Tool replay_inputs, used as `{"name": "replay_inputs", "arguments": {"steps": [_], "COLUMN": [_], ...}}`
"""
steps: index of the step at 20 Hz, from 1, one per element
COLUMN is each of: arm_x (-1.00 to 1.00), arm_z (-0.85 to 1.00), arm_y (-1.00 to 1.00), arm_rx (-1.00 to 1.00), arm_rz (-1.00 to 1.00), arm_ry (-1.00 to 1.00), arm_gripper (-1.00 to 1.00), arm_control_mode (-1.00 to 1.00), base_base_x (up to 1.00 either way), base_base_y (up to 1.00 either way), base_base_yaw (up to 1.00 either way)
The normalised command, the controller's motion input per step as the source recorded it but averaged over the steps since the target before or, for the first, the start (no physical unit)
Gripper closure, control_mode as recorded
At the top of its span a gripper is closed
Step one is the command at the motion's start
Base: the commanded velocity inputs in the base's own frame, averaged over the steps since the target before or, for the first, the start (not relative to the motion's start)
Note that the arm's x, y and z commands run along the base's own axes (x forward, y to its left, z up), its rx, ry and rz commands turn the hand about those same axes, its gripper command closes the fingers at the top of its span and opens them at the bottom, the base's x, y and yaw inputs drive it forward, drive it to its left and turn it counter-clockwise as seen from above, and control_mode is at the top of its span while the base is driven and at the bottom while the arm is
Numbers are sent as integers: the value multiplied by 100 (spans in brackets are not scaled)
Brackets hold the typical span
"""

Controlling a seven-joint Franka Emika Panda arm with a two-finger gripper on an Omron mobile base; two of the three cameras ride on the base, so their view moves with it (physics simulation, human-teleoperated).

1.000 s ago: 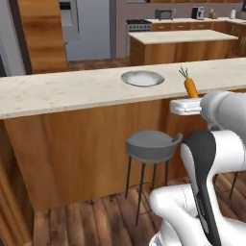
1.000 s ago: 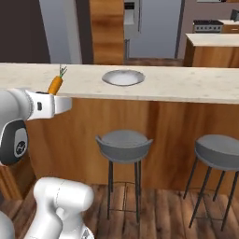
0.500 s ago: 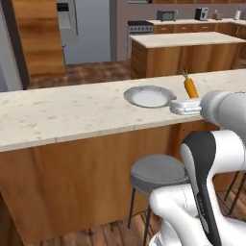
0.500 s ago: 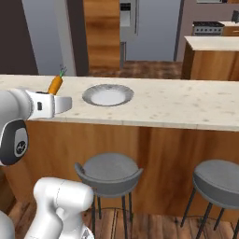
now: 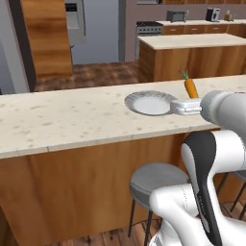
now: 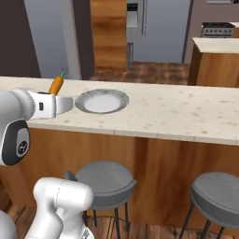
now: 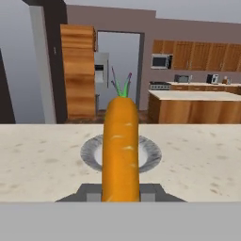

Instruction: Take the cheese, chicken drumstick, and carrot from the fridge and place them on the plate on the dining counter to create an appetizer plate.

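Gripper [image 7: 121,195] was clamped on one carrot [image 7: 121,150], held upright just short of the dining counter [image 5: 72,120]. Hand view alone showed the fingers [image 7: 90,194] flanking the carrot's base. One plate [image 6: 101,101] lay bare beyond; right base view showed two stools [image 6: 103,179]. No legible writing.

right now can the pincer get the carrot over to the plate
Probably yes. The pincer holds the carrot upright just beside the plate, and the counter between them looks bare.
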Motion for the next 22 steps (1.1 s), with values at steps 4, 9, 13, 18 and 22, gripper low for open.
{"name": "replay_inputs", "arguments": {"steps": [4,9,13,18,22], "arm_x": [0,0,0,0,39], "arm_z": [0,0,0,0,-5], "arm_y": [0,0,0,0,0], "arm_rx": [0,0,0,0,0], "arm_rz": [0,0,0,0,0], "arm_ry": [0,0,0,0,15], "arm_gripper": [100,100,100,100,100], "arm_control_mode": [100,100,100,100,-100], "base_base_x": [49,52,30,13,0], "base_base_y": [-19,-5,3,0,0], "base_base_yaw": [21,25,5,0,0]}}
